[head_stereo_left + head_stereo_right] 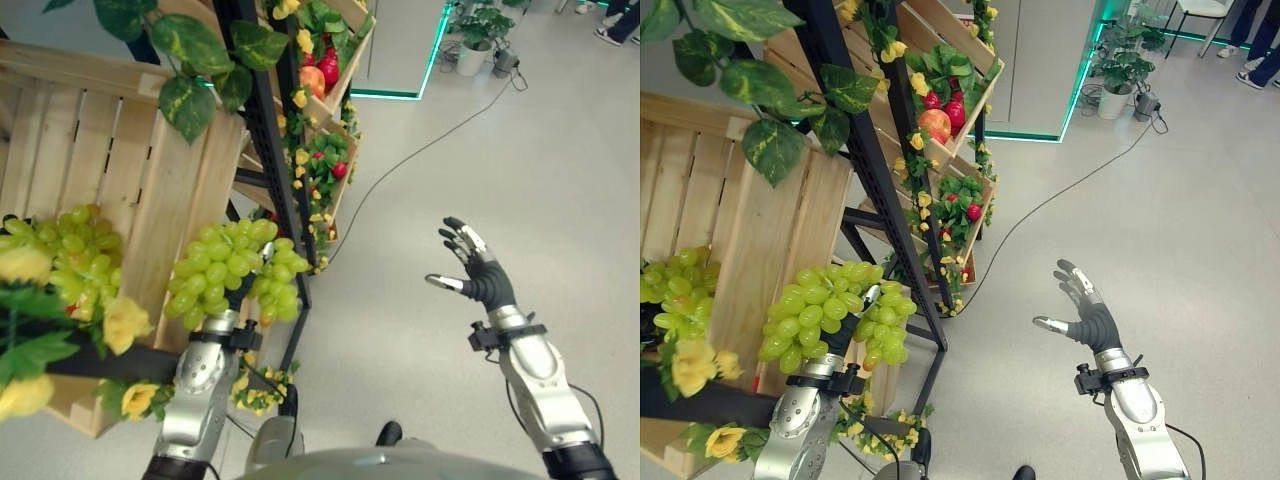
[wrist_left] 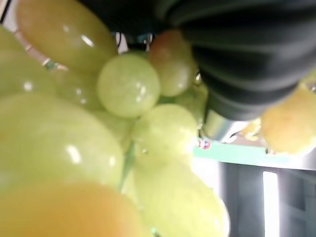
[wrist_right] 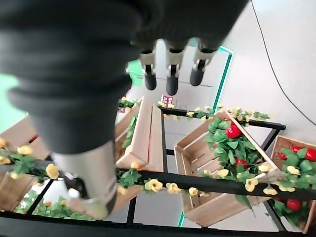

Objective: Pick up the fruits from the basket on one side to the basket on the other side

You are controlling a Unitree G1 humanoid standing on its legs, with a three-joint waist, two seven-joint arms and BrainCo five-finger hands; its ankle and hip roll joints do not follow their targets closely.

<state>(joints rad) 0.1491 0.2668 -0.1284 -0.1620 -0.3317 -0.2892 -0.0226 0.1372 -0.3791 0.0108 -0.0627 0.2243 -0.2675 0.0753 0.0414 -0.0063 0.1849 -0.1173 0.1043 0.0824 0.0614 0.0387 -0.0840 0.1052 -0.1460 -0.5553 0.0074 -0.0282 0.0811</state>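
A big bunch of green grapes [image 1: 235, 270] hangs in the air in front of the black shelf frame, and my left hand [image 1: 843, 338] is curled up into it from below. Up close in the left wrist view, the grapes [image 2: 128, 84] press against the hand's dark cover. More green grapes [image 1: 75, 250] lie in the large wooden crate [image 1: 120, 160] at the left. My right hand [image 1: 485, 280] is raised over the bare floor to the right with its fingers [image 3: 170, 74] spread and nothing in it.
The black shelf frame [image 1: 275, 150] carries further wooden crates with red fruit and leaves [image 1: 325, 70], [image 1: 335, 165], trimmed with yellow flowers. A potted plant [image 1: 475, 30] stands at the back. A person's shoes [image 1: 610, 35] show at the far right.
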